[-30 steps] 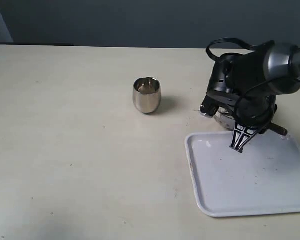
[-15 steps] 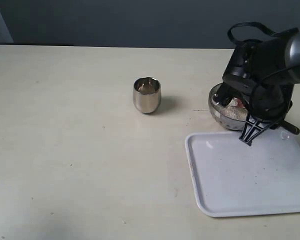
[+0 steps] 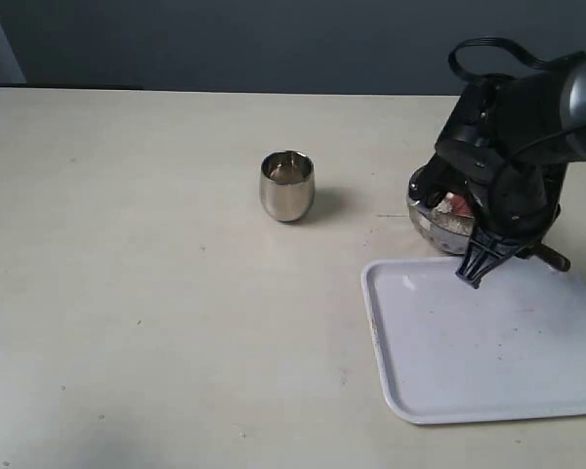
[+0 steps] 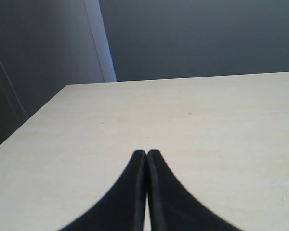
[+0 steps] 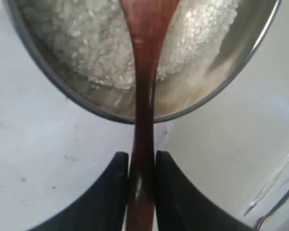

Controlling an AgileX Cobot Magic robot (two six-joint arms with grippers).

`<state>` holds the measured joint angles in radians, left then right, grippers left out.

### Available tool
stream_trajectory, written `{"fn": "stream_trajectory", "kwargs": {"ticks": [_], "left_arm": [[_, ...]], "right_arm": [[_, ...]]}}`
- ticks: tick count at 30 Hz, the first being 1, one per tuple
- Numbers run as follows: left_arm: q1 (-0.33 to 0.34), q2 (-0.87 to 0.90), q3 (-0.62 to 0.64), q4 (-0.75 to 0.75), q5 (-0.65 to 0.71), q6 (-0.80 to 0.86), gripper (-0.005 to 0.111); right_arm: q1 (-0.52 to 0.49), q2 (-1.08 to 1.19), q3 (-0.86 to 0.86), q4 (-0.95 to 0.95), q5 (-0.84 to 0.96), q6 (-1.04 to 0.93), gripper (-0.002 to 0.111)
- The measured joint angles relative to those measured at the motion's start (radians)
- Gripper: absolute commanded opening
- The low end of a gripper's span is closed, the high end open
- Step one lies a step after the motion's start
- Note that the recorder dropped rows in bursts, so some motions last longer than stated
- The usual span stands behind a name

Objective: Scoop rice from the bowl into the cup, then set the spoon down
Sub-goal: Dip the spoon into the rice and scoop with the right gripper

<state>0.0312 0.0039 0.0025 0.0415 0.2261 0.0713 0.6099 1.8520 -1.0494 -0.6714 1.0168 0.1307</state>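
Observation:
The steel cup [image 3: 287, 186] stands alone on the table. The steel bowl [image 3: 432, 217] sits just beyond the tray's far edge, half hidden by my right arm. In the right wrist view the bowl [image 5: 192, 98] holds a heap of white rice [image 5: 86, 38]. My right gripper [image 5: 142, 156] is shut on the thin handle of the dark wooden spoon [image 5: 145, 91], whose scoop end reaches over the rice. Seen from outside, that right gripper [image 3: 472, 271] hangs over the tray's far edge beside the bowl. My left gripper [image 4: 147, 153] is shut on nothing, over bare table.
A white rectangular tray [image 3: 488, 352] lies at the front right, next to the bowl. Its surface [image 5: 38, 144] shows under the right gripper. A table edge and a dark wall show far off in the left wrist view.
The right arm swung to the right, uncovering the bowl, then eased back a little left. The cup and tray have not moved.

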Motion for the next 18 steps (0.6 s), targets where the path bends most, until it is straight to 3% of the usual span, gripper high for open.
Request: {"fn": "stream_trajectory", "kwargs": {"ticks": [7,18], "left_arm": [[0.000,0.000,0.000,0.000,0.000,0.000,0.000],[0.000,0.000,0.000,0.000,0.000,0.000,0.000]], "right_arm": [[-0.080,-0.020,0.000,0.084,-0.017,-0.024,-0.001],[-0.088,-0.054,0.000,0.175,-0.043,-0.094,-0.001]]}}
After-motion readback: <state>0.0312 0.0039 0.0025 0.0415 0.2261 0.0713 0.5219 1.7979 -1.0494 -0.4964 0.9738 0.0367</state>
